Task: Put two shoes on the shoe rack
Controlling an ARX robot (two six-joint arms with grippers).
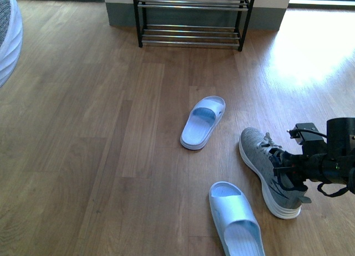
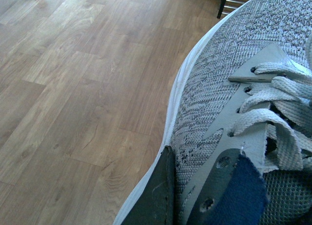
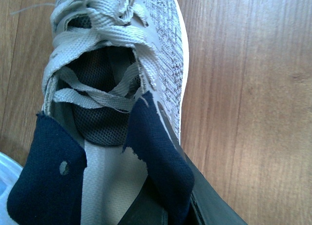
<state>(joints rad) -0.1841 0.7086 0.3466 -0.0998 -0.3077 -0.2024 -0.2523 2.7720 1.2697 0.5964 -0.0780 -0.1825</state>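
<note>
One grey sneaker lies on the wood floor at the right, toe pointing away. My right gripper is shut on its dark heel collar. In the right wrist view, one dark finger presses the outside of this sneaker and the other is inside the opening, so the right gripper pinches the navy collar. The left wrist view is filled by a second grey sneaker, with my left gripper shut on its side wall by the eyelets. Only part of that sneaker shows in the front view. The shoe rack stands at the far wall.
Two pale slides lie on the floor, one in the middle and one near the front beside the sneaker. Part of the second grey sneaker sits at the left edge. A black rack leg shows in the left wrist view.
</note>
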